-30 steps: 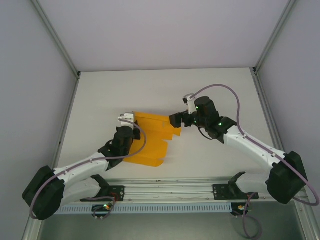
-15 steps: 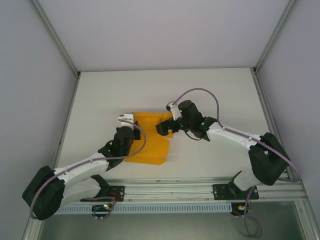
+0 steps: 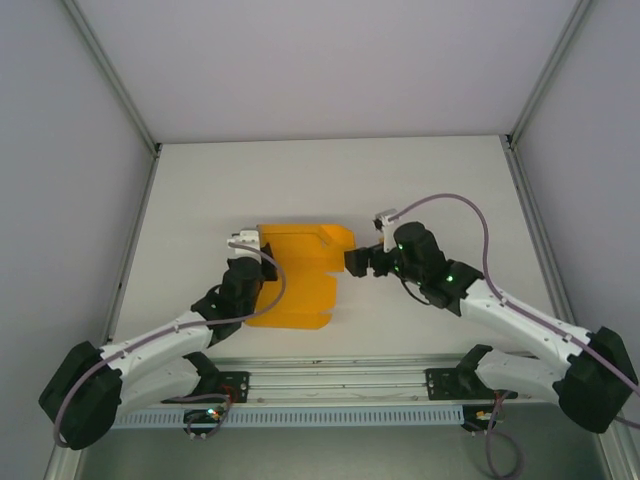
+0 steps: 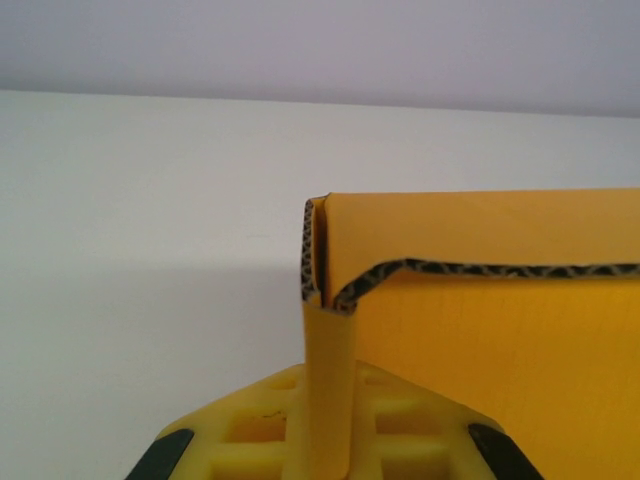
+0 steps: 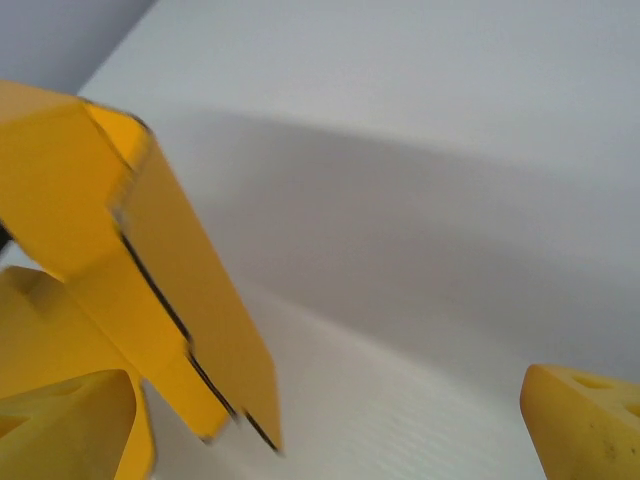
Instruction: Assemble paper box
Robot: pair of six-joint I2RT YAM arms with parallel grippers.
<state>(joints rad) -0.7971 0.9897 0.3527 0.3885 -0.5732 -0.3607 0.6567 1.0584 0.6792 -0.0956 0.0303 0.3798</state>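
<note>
Right gripper point(image 3: 354, 262) has pulled back rightward from the paper box point(image 3: 300, 285), jaws wide apart and empty. Far flap now folded over. Left gripper point(image 3: 262, 270) pinches the box's left edge, mid-worktop point(image 3: 430, 180). Assembly looks partway done.

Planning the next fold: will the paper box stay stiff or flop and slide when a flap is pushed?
Probably fairly stiff: the paper box shows a corrugated edge and its folded panel stands up. Likely light; a push could slide it, though the left gripper, shut on its edge, should anchor it.
</note>
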